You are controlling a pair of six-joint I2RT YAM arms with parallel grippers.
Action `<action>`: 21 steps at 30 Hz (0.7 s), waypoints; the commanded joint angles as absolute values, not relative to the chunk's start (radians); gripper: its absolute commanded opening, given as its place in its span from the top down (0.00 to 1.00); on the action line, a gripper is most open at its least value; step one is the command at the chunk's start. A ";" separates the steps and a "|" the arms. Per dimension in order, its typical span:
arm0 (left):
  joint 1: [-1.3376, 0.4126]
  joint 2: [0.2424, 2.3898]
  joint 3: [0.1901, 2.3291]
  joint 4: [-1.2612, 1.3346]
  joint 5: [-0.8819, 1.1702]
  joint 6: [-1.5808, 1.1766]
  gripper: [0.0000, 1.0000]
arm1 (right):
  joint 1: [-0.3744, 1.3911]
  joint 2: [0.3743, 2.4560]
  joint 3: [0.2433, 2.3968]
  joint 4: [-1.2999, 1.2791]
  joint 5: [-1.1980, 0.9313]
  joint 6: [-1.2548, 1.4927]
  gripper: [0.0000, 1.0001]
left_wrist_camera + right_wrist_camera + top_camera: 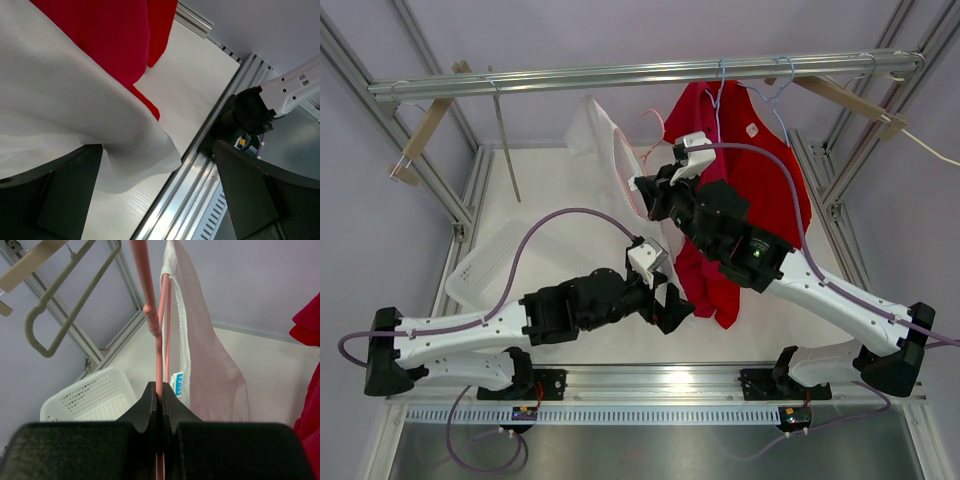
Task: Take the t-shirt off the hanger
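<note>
A white t-shirt [592, 130] hangs on a pink hanger [623, 165], off the rail. My right gripper [642, 192] is shut on the pink hanger's rod [155, 340], with the t-shirt [205, 360] draped just beside the jaws [160, 390]. My left gripper [672, 305] sits well above the table, open wide. In the left wrist view, the t-shirt's white hem [75, 115] droops in beside the left finger [65, 195]; the right finger [250, 195] stands far apart from it.
A red shirt [760, 180] hangs on a blue hanger [720, 95] from the overhead rail [640, 75], close beside both grippers. A white basket [490, 265] lies at the left. A grey hanger [75, 295] and a wooden hanger [30, 260] are on the rail.
</note>
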State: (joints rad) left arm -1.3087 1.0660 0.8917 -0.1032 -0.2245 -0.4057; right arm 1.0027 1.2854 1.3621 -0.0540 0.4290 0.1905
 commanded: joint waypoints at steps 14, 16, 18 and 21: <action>-1.440 1.155 0.943 0.075 -0.529 -0.279 0.88 | 1.023 1.189 1.351 0.046 0.462 0.175 1.00; -1.463 1.155 0.919 0.072 -0.512 -0.282 0.94 | 1.023 1.193 1.353 0.072 0.494 0.147 1.00; -1.479 1.160 0.893 0.078 -0.483 -0.296 0.98 | 1.023 1.209 1.354 0.152 0.526 0.123 1.00; -1.514 1.176 0.841 0.089 -0.454 -0.337 1.00 | 1.023 1.242 1.385 0.254 0.532 0.114 1.00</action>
